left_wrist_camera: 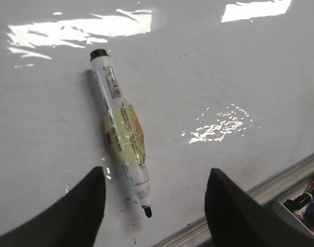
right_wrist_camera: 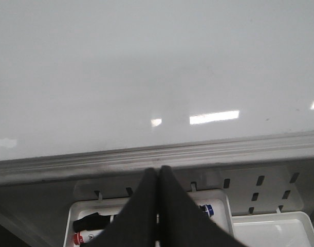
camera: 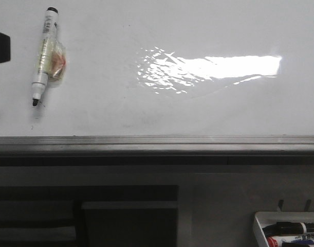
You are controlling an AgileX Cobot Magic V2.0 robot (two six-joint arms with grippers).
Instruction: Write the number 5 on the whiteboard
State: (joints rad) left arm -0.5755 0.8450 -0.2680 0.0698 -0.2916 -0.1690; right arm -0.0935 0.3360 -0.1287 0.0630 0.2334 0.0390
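The whiteboard [camera: 198, 108] lies flat, glossy white with bright glare and a grey rail [camera: 157, 141] along its near edge. No number 5 shows on it; only a few small black specks lie near the marker tip. An uncapped black marker [camera: 46, 54], wrapped in yellowish tape at its middle, lies loose on the board at the far left. In the left wrist view my left gripper [left_wrist_camera: 155, 177] is open just above the board, with the marker [left_wrist_camera: 123, 128] tip between its fingers, untouched. My right gripper [right_wrist_camera: 158, 170] is shut and empty over the marker tray.
A small white tray [camera: 259, 226] with several markers hangs below the rail at the right; it also shows in the right wrist view [right_wrist_camera: 77, 212], with a second white tray [right_wrist_camera: 270, 226] beside it. A dark arm part [camera: 0, 46] shows at the left edge.
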